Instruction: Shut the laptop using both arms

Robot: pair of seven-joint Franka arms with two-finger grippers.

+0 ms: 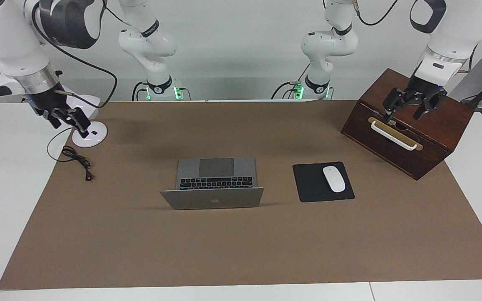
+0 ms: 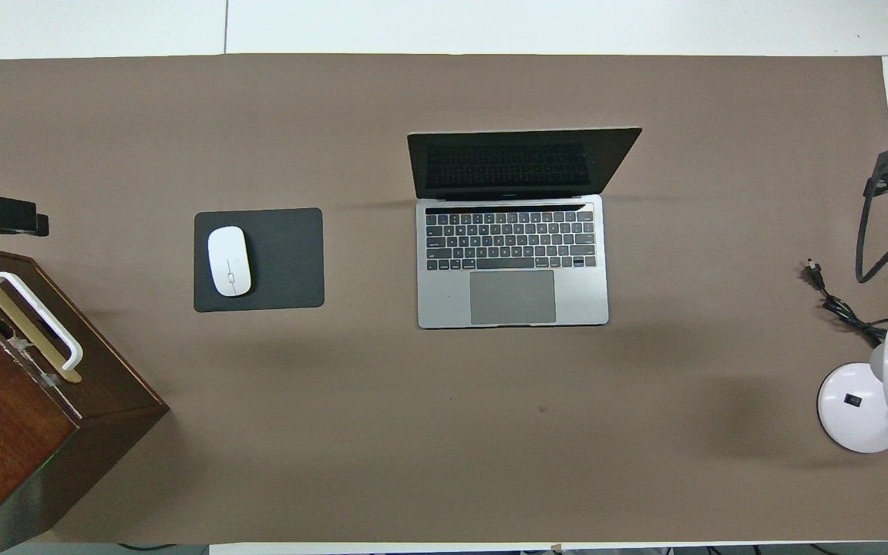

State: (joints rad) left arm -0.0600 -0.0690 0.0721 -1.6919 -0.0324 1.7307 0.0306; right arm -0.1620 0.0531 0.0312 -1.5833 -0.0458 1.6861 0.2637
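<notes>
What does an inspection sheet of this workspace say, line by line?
Surface: brown mat over a white table.
Job's things: laptop open, lid upright, screen dark.
Clutter: white mouse on black mouse pad; wooden box with white handle; white lamp.
Grippers: left gripper open over the box; right gripper open over the mat's edge; neither touches the laptop.
Cables: loose black cord beside the lamp.
Surroundings: white robot arms behind the table.
</notes>
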